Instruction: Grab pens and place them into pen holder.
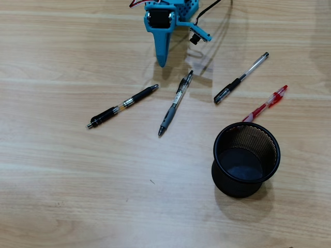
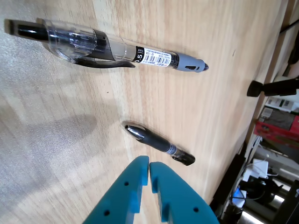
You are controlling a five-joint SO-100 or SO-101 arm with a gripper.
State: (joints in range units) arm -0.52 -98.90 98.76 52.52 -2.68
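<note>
Hovering above the pale wooden table [image 1: 62, 196] with its two fingers pressed together and empty, the light blue plastic gripper [image 2: 149, 162] pointed between the black pen with gold bands [image 1: 123, 105] and the grey-black clicker pen [image 1: 175, 103]. In the overhead view the clear pen with black cap [image 1: 241, 78] and the red-and-clear pen [image 1: 266, 103] lay further right of it. The round black wire-mesh pen holder [image 1: 246, 158] stood well apart from the gripper, just beside the red-and-clear pen.

Light wood-grain table [image 1: 62, 196], four pens lying apart: black gold-banded pen [image 1: 122, 106], grey-black clicker [image 1: 175, 103], clear black-capped pen [image 1: 241, 78], red-and-clear pen [image 1: 266, 104] near upright mesh pen holder [image 1: 246, 159]
</note>
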